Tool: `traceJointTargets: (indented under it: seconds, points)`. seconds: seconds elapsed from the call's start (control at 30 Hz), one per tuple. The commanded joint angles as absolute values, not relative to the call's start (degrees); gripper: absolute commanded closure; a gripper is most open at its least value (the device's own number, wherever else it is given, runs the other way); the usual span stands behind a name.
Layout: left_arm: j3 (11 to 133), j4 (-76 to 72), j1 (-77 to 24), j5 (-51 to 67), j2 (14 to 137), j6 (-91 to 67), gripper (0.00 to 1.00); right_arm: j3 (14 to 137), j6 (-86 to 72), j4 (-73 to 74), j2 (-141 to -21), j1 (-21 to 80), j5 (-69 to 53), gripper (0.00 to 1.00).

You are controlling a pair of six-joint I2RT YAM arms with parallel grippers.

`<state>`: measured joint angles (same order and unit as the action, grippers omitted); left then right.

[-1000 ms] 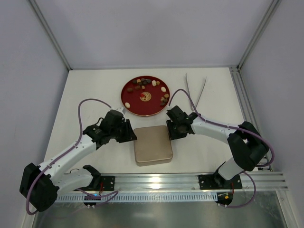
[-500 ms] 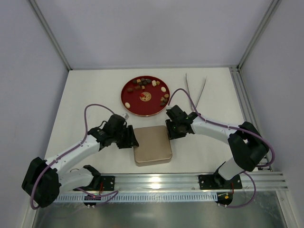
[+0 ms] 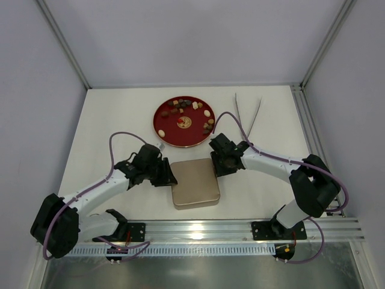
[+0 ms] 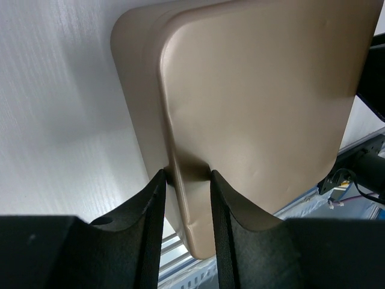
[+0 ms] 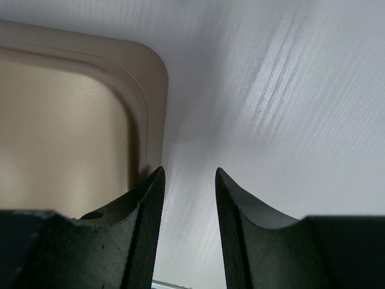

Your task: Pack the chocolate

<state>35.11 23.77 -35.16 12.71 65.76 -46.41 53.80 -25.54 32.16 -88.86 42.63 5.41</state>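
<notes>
- The left arm reaches from its base at the near left across the bench [image 3: 114,114], forearm low and angled to the right, with a lilac cable [image 3: 114,139] arching over it.
- The left gripper [image 3: 167,175] sits at the left edge of the square gold tin [image 3: 194,183]. In the left wrist view its fingers [image 4: 155,198] are drawn in on the rim of the tin's closed lid, which fills the narrow gap between them.
- The right arm bends in from the near right, elbow raised, wrist pointing left and down toward the tin's far right corner.
- The right gripper [image 3: 218,168] has its fingers [image 5: 231,205] apart with only bare bench between them. The left finger lies just at the tin's rounded corner; whether it touches cannot be told.
- The chocolate [image 3: 175,111], brown, tan and cream pieces, lies scattered on the red plate [image 3: 162,129] at the far middle of the bench, well apart from both grippers.
- Thin metal tongs [image 3: 241,114] lie to the right of the plate, their joined end partly behind the right arm's cable.
- From above, the right gripper's fingertips are mostly hidden under its wrist housing.
- Each wrist view cuts off part of the tin, and neither shows the plate.
</notes>
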Motion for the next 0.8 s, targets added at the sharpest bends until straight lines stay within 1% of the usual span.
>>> traceJointTargets:
  seconds: [0.0, 0.07, 0.17, 0.37, 0.5, 0.6, 0.77]
  points:
    - [32.6, 22.5, -35.7, 11.8, 69.2, -46.1, 0.7, 56.2, -26.1, 29.4, -88.9, 44.3, 3.3, 0.58]
    - [32.5, 22.1, -35.8, 11.9, 70.7, -46.1, 0.72, 55.7, -26.0, 29.1, -89.2, 44.3, 3.0, 0.58]
    - [32.2, 21.9, -35.9, 12.0, 70.8, -46.1, 0.72, 55.0, -26.2, 28.6, -89.0, 44.2, 3.3, 0.57]
    - [35.1, 24.7, -35.8, 10.9, 69.8, -44.4, 0.69, 53.4, -25.8, 27.7, -87.2, 41.4, 2.0, 0.57]
    - [36.1, 25.3, -35.8, 11.3, 70.6, -43.6, 0.64, 51.9, -25.1, 27.4, -84.9, 38.5, 1.0, 0.57]
    - [36.8, 25.4, -35.8, 11.4, 70.8, -43.2, 0.62, 51.7, -24.7, 27.9, -82.9, 36.9, 1.1, 0.54]
    - [40.0, 26.3, -35.8, 12.4, 70.7, -41.7, 0.53, 51.2, -24.3, 27.6, -81.3, 34.6, 0.9, 0.54]
